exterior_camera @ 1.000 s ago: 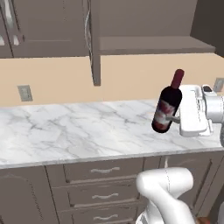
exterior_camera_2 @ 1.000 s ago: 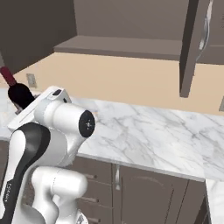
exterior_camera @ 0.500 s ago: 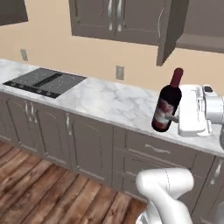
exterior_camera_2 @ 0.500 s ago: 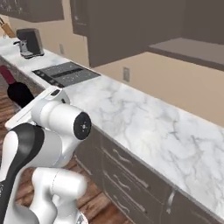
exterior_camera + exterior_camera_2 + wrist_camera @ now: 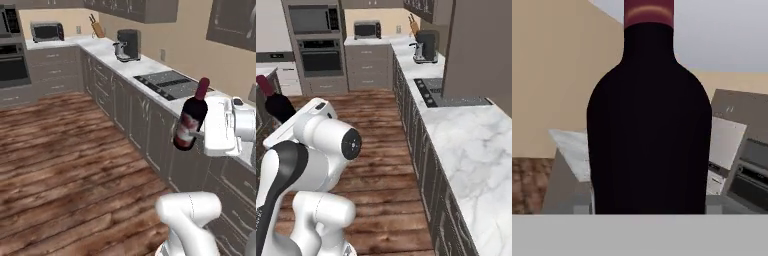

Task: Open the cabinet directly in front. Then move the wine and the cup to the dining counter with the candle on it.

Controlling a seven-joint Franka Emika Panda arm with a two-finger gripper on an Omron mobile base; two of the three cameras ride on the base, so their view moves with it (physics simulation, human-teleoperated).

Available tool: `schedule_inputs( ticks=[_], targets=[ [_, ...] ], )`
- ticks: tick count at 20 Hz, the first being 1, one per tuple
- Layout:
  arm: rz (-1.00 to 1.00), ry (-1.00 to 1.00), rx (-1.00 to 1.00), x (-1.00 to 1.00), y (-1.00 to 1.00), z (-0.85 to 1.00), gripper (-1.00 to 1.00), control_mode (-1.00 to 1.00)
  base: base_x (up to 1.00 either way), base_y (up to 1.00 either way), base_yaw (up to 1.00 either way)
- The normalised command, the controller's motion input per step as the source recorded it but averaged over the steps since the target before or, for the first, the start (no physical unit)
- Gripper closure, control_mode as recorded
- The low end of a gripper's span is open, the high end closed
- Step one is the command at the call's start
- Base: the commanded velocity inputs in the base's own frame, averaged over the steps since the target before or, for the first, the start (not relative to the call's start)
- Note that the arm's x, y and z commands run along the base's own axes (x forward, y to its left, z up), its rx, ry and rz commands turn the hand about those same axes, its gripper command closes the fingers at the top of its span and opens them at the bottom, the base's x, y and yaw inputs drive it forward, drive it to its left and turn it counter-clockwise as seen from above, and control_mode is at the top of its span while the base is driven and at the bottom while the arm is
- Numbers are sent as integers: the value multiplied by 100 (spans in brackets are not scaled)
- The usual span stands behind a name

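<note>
Step in hand, as judged: carrying the wine (image 5: 190, 121) across the kitchen toward the dining counter; base appears mid-transit over the wood floor (image 5: 65, 165), with the long worktop (image 5: 476, 145) and cooktop (image 5: 170, 83) alongside.

How to do it well:
- Keep the bottle near upright; it leans a little now, neck tipped toward the hand in the left base view.
- Hold the arm tucked and steady while the base turns, so the bottle clears the cabinet fronts (image 5: 145, 130) beside it.
- Set down base-first on the tabletop, then release.

Wine: in the air, clear of floor and worktop, well above the floor. In the hand view its dark body (image 5: 649, 130) sits close before the camera, red foil at top.

Gripper (image 5: 199, 135): jaws spread wide around the bottle's lower body, clamped on it from the side. Fingertips hidden behind the glass.
</note>
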Motion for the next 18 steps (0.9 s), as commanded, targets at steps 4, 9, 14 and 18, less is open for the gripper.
schedule_inputs(
  ticks=[4, 9, 14, 18],
  targets=[
    [0, 0, 0, 0, 0, 0, 100, 100, 34, 53, 73],
    [0, 0, 0, 0, 0, 0, 100, 100, 95, 46, 47],
    [0, 0, 0, 0, 0, 0, 100, 100, 100, 7, 23],
    [0, 0, 0, 0, 0, 0, 100, 100, 100, 0, 9]
  ],
)
